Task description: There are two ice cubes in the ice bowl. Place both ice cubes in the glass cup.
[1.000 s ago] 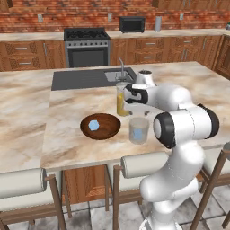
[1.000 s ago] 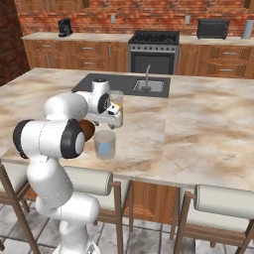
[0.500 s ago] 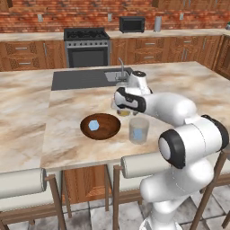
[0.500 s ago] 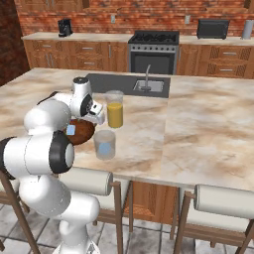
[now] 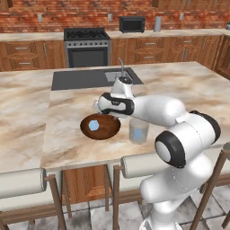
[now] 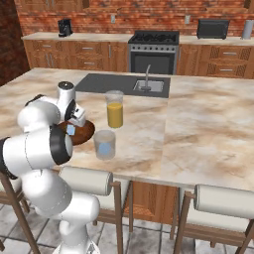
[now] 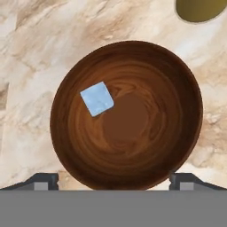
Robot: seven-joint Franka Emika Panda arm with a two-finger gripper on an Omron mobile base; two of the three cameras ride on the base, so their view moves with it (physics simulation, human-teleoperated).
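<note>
lying in the ice bowl (image 7: 133, 66) below the open tool (image 7: 113, 179), one ice cube (image 7: 97, 98)

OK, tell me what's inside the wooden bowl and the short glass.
The bowl holds one ice cube, left of centre. The glass shows a pale blue cube through its wall. Nothing in either looks hidden.

White arm bent low and forward, gripper (image 7: 113, 179) pointing down, jaws apparently spread wide

A red brick wall (image 5: 67, 18) spans the top; wooden cabinets (image 6: 94, 55) and a black stove (image 5: 87, 47) stand below, padded stools (image 6: 225, 201) at bottom.
</note>
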